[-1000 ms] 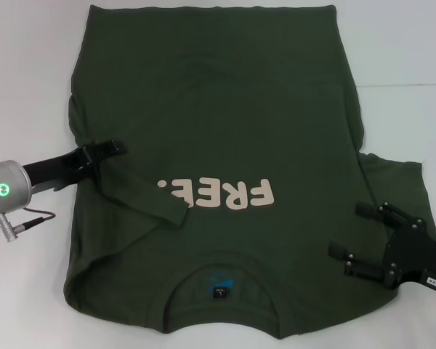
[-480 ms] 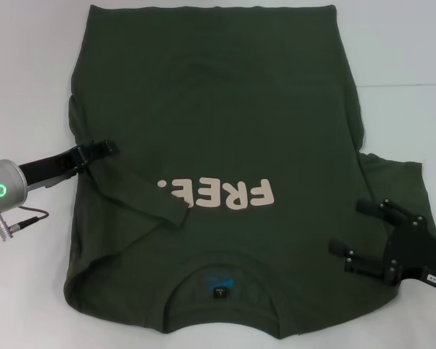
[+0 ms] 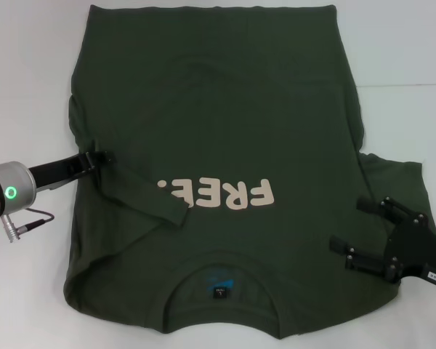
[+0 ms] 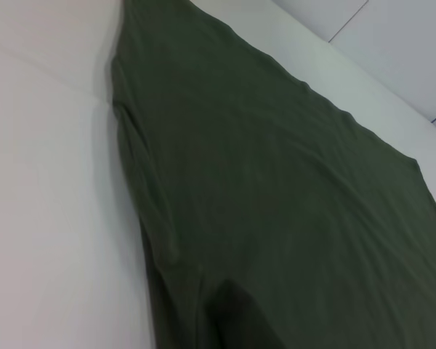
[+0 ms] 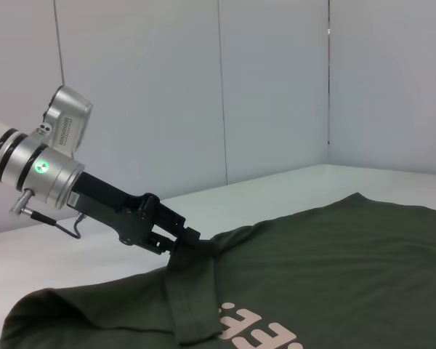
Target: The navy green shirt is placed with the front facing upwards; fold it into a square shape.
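White tabletop (image 3: 29, 73) carries the navy green shirt (image 3: 218, 109) mid-frame; my left gripper (image 3: 105, 155) is closing on its folded-in sleeve (image 3: 142, 196), while my right gripper (image 3: 356, 234) hangs agape, lower right, I judge ready for the other sleeve.

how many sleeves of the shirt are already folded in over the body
1. The left sleeve lies folded across the chest of the navy green shirt, its cuff by the lettering, left pincer at its fold. The right sleeve is flat out sideways, beside the right pincer.

Left claw (image 3: 109, 155) closing; right claw (image 3: 352, 230) splayed.
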Tool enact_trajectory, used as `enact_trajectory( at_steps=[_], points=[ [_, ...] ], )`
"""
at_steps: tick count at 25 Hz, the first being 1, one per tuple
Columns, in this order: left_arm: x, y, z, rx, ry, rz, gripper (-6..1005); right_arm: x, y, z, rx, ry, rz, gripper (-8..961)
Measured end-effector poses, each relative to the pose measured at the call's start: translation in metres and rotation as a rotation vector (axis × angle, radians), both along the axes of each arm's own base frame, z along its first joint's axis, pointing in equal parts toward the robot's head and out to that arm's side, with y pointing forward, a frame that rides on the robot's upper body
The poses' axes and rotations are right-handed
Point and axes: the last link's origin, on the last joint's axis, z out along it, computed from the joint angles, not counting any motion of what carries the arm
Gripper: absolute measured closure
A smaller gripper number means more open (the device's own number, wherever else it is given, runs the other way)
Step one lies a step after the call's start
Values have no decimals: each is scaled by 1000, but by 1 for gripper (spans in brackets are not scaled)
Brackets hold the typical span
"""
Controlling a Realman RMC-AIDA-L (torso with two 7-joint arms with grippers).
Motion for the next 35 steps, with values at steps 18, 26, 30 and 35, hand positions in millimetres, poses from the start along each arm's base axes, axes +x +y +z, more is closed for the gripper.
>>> enact_trajectory(
  at_steps=[18,26,30,35],
  points=[
    [-3,2,4,27,18,12,978,-1,2,2,11,4,-1,13],
    [7,2,-2,36,-57,6,973,-1,2,2,12,3,0,13],
    [13,3,-4,55,-107,-1,970,-1,2,1,12,3,1,13],
    [16,3,-11,71,-148,17,967,-1,2,1,12,3,3,13]
  ],
)
